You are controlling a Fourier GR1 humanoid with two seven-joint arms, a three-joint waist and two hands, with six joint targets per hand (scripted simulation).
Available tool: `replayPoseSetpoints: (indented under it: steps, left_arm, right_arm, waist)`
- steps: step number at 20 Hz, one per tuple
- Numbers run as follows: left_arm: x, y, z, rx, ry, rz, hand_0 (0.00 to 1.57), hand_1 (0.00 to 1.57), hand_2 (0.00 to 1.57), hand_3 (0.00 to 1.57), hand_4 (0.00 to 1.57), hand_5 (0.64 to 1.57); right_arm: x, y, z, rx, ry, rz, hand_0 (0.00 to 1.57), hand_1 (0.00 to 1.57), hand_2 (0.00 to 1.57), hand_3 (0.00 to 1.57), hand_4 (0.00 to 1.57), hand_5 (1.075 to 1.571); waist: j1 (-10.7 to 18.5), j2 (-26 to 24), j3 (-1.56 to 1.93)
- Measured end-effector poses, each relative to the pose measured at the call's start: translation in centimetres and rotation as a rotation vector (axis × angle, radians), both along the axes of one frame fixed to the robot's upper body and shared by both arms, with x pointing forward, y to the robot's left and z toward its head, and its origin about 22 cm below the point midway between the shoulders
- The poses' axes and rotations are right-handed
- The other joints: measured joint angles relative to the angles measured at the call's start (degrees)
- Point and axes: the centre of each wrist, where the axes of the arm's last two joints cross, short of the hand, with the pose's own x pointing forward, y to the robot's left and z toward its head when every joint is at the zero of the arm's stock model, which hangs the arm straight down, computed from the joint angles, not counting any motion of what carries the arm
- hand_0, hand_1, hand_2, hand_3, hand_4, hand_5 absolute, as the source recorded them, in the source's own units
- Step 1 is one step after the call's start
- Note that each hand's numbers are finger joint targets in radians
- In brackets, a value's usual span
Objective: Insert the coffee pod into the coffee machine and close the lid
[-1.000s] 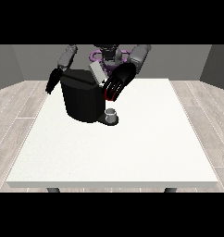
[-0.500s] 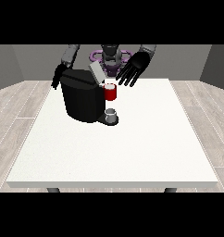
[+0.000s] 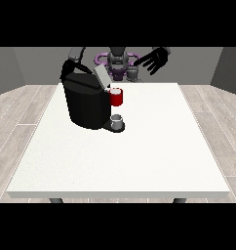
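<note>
Hovering with fingers spread, robot hand at view's right [image 3: 155, 59] holds nothing; the other seems hidden.

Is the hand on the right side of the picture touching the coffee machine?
No: the hand at the view's right is raised with fingers spread, well apart from the black coffee machine, up near the table's far edge.

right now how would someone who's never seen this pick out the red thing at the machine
Start at the white table and find the big black coffee machine on its far left part. The red thing at the machine is at its right side, directly above a small grey thing on the machine's base. It is the only red thing there.
</note>
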Motion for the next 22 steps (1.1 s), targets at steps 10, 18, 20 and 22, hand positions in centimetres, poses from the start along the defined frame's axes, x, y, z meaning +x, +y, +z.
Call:
replayPoseSetpoints:
  steps: [10, 18, 20, 22]
  left_arm:
    - [-6.9, -0.6, -12.3, -0.305, 0.304, 0.054, 0.0, 0.0, 0.0, 0.0, 0.39, 1.571]
    - [-8.6, -1.0, -13.1, -0.382, 0.324, 0.057, 0.0, 0.0, 0.0, 0.0, 0.46, 1.571]
    - [-8.5, -1.2, -12.4, -0.382, 0.316, 0.05, 0.0, 0.0, 0.0, 0.0, 0.38, 1.571]
    - [-8.5, -1.0, -11.7, -0.387, 0.302, 0.031, 0.0, 0.0, 0.0, 0.0, 0.4, 1.571]
  right_arm:
    - [0.3, -0.1, 2.3, 0.02, -0.019, 0.13, 0.0, 0.0, 0.0, 0.0, 0.11, 1.571]
    - [2.8, -2.5, 5.4, -0.017, -0.052, 0.139, 0.0, 0.0, 0.0, 0.0, 0.0, 1.571]
    - [3.7, -2.7, 6.1, -0.003, -0.045, 0.115, 0.0, 0.0, 0.0, 0.0, 0.17, 1.571]
    - [4.3, -3.6, 6.5, 0.011, -0.043, 0.1, 0.0, 0.0, 0.0, 0.0, 0.0, 1.571]
  waist:
    - [8.23, -12.39, 0.09]
    - [12.45, -11.46, 0.13]
    - [13.59, -10.71, 0.13]
    - [14.87, -9.63, 0.14]
